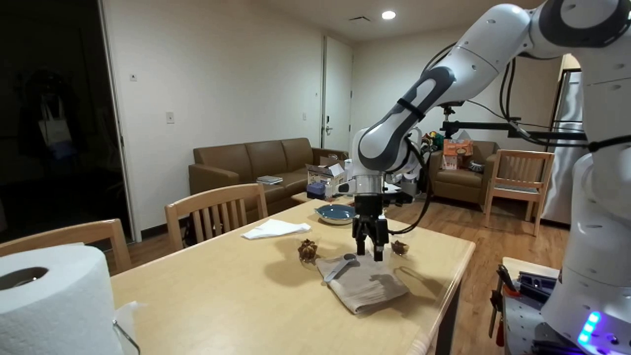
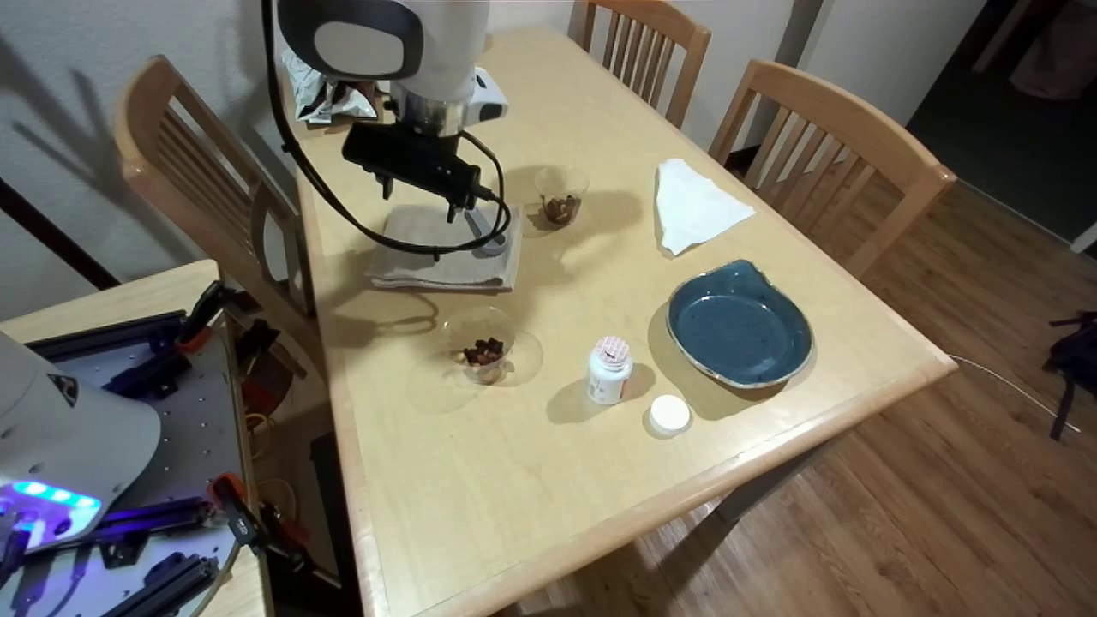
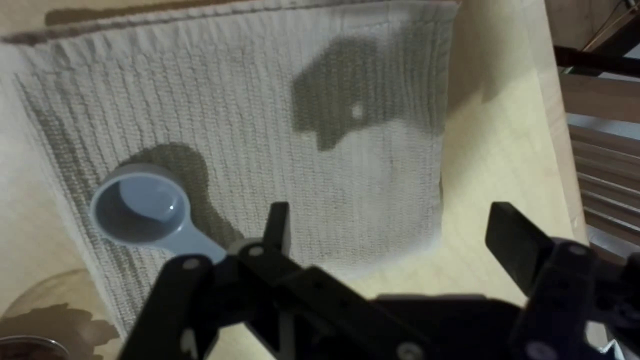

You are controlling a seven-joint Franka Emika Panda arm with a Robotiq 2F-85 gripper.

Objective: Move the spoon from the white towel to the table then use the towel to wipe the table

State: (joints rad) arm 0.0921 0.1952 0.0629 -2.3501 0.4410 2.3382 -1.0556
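Note:
The greyish spoon (image 1: 340, 267) lies on the folded greyish-white towel (image 1: 369, 288), near one edge. In the wrist view its round bowl (image 3: 150, 212) is at left, and its handle runs behind the gripper's finger. The towel (image 3: 260, 110) lies flat on the light-tan table (image 1: 231, 296). In an exterior view the spoon (image 2: 490, 246) is partly covered by a cable over the towel (image 2: 446, 270). My gripper (image 1: 369, 254) is above the towel, pointing down. In the wrist view the gripper's fingers (image 3: 390, 212) are wide apart with nothing between them.
Clear cups with dark contents (image 2: 482, 353) (image 2: 560, 206) stand on either side of the towel. A blue dish (image 2: 741, 330), white bottle (image 2: 608, 373), white lid (image 2: 668, 415) and white paper sheet (image 2: 698, 206) are on the table. A paper roll (image 1: 59, 305) stands at the near end.

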